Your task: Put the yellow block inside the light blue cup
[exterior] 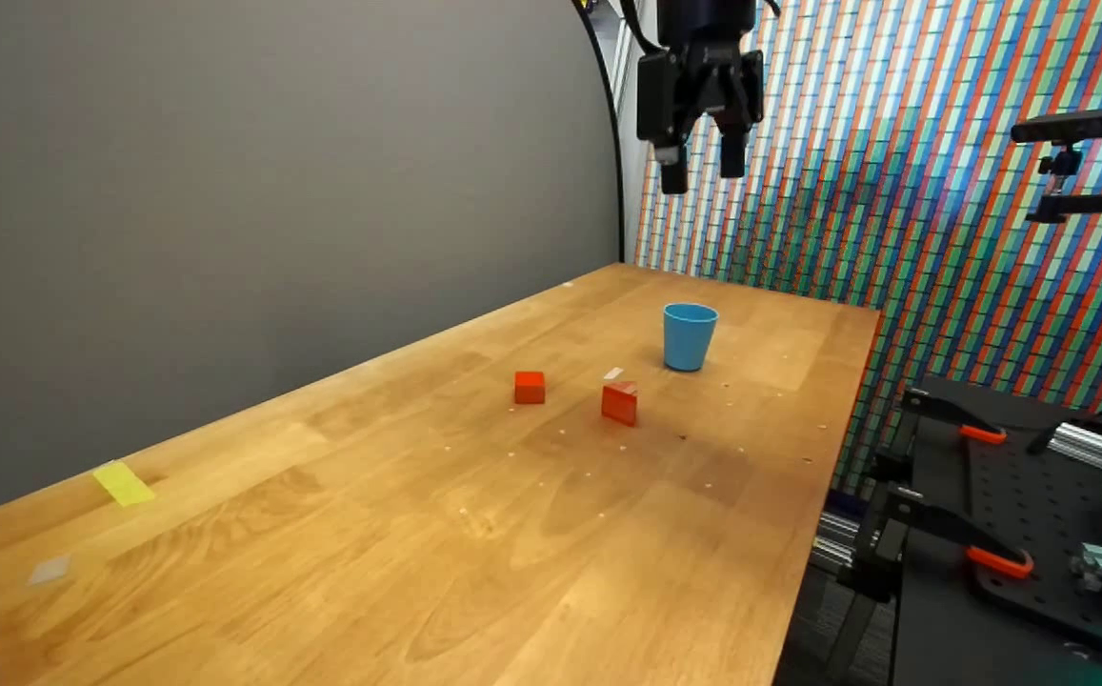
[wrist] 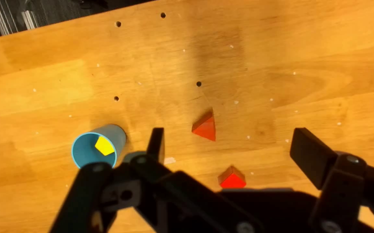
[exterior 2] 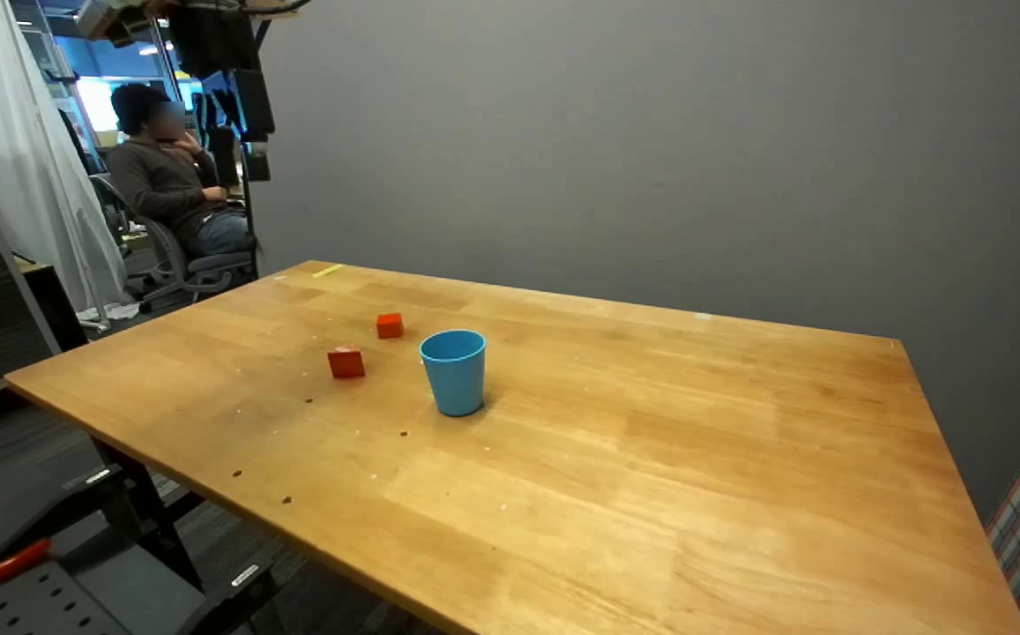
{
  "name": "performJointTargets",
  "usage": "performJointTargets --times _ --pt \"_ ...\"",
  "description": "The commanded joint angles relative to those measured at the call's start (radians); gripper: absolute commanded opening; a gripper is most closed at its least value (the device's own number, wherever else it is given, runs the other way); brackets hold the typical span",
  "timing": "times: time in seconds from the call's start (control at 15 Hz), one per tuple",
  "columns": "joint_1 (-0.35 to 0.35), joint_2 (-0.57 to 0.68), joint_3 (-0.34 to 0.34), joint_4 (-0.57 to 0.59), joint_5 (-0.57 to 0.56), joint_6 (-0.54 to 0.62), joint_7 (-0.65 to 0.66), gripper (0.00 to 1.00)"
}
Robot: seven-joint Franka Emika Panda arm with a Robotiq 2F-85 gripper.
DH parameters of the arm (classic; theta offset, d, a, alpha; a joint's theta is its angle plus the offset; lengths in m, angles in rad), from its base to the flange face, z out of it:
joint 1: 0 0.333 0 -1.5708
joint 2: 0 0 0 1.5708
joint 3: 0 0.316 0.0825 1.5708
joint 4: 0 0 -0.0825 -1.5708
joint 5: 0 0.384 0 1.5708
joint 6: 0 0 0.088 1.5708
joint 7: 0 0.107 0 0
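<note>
The light blue cup [exterior: 688, 339] stands upright on the table; it also shows in an exterior view [exterior 2: 455, 375] and at the left of the wrist view [wrist: 115, 135]. The yellow block [wrist: 104, 146] shows inside the cup in the wrist view; in both exterior views the cup's wall hides it. My gripper [exterior: 703, 173] is open and empty, high above the table. In the wrist view its fingers [wrist: 233, 145] are wide apart with nothing between them, and the cup lies beyond the left finger, partly covered by it.
Two red blocks [exterior: 530, 388] [exterior: 619, 404] lie on the wooden table [exterior: 474, 553] near the cup. A flat yellow strip [exterior: 124, 483] is stuck near the table's back edge. A grey wall [exterior 2: 651, 159] stands behind the table. A person [exterior 2: 166, 176] sits in the background.
</note>
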Motion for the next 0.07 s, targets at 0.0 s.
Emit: performJointTargets --times 0.0 --pt "-0.017 -0.006 0.017 0.002 0.003 -0.005 -0.012 1.00"
